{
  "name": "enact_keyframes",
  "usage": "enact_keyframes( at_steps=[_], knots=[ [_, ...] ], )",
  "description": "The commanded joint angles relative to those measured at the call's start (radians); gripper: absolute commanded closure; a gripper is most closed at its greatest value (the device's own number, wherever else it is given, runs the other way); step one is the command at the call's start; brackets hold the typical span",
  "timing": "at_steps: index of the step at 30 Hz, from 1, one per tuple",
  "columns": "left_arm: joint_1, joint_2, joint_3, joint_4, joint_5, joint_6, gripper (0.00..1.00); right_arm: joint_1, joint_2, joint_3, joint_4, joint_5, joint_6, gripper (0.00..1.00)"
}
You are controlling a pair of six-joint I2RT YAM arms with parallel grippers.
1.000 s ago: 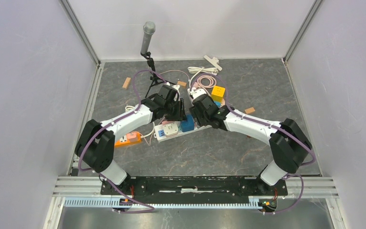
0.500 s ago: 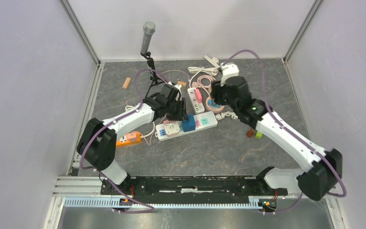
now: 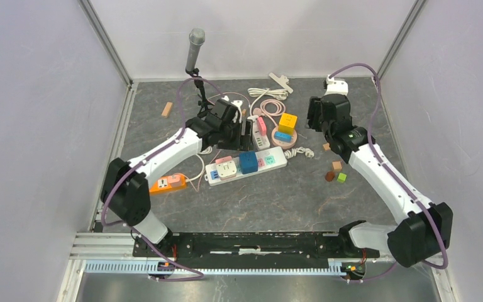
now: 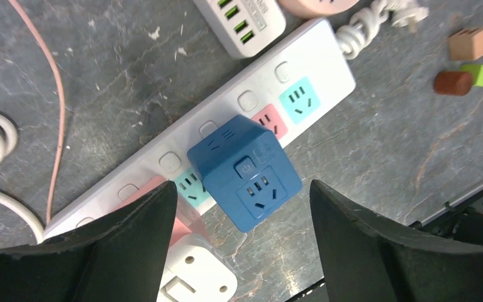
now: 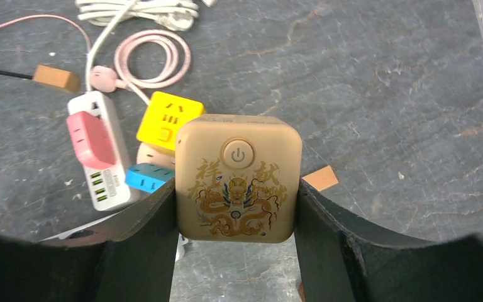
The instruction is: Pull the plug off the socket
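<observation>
The tan cube plug [image 5: 239, 178] is already clear of the socket. It sits clamped in the right gripper [image 5: 236, 207], held above the table [image 5: 383, 94] toward the back right and well apart from the white power strip [image 4: 317, 47]. My reading is that the pull itself is done and what remains is setting the plug down.

To do that well, the right arm should carry the cube level, with the two fingers flat on its opposite side faces as they are now. It should come down over bare stone, not over the yellow cube adapter [image 5: 170, 123] or the small wooden block [image 5: 319, 178], both of which lie just beyond it in the wrist view. The jaws should part only once the cube rests on the table, since a drop from this height could send it rolling into the cables.

The right gripper is closed on the plug at roughly half its span. Both inner faces touch the cube, and the face with the power button points at the camera.

The left gripper [image 4: 242, 207] stands wide open and holds nothing. Its fingers [image 4: 126, 239] straddle the air above the blue cube adapter [image 4: 245, 173], which is seated in the strip, and they touch neither it nor the strip. It should lift straight up so that it does not nudge that adapter.
</observation>
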Motion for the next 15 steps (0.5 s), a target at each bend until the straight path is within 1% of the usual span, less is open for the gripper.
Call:
enact_keyframes(
  at_steps=[1, 3, 4, 5, 7, 9, 12, 15],
  knots=[
    [0.000, -0.103, 0.063, -0.024, -0.027, 0.064, 0.14, -0.093, 0.041, -0.025, 0.051, -0.083, 0.045, 0.96],
    [-0.001, -0.146, 0.047, -0.014, -0.042, 0.068, 0.09, -0.174, 0.068, -0.048, 0.087, -0.225, 0.073, 0.91],
    [0.000, -0.173, 0.034, -0.007, -0.055, 0.068, 0.03, -0.214, 0.088, -0.057, 0.114, -0.294, 0.092, 0.90],
    [0.000, -0.198, 0.015, 0.004, -0.067, 0.069, 0.00, -0.262, 0.103, -0.069, 0.137, -0.360, 0.113, 0.89],
    [0.001, -0.254, -0.026, 0.027, -0.096, 0.071, 0.00, -0.332, 0.154, -0.085, 0.193, -0.487, 0.147, 0.88],
    [0.001, -0.315, -0.069, 0.051, -0.136, 0.071, 0.00, -0.387, 0.212, -0.093, 0.266, -0.595, 0.156, 0.85],
    [0.001, -0.386, -0.128, 0.081, -0.175, 0.073, 0.00, -0.443, 0.325, -0.049, 0.274, -0.698, 0.149, 0.79],
    [0.003, -0.430, -0.168, 0.099, -0.215, 0.072, 0.00, -0.470, 0.425, 0.000, 0.273, -0.773, 0.130, 0.70]
  ],
)
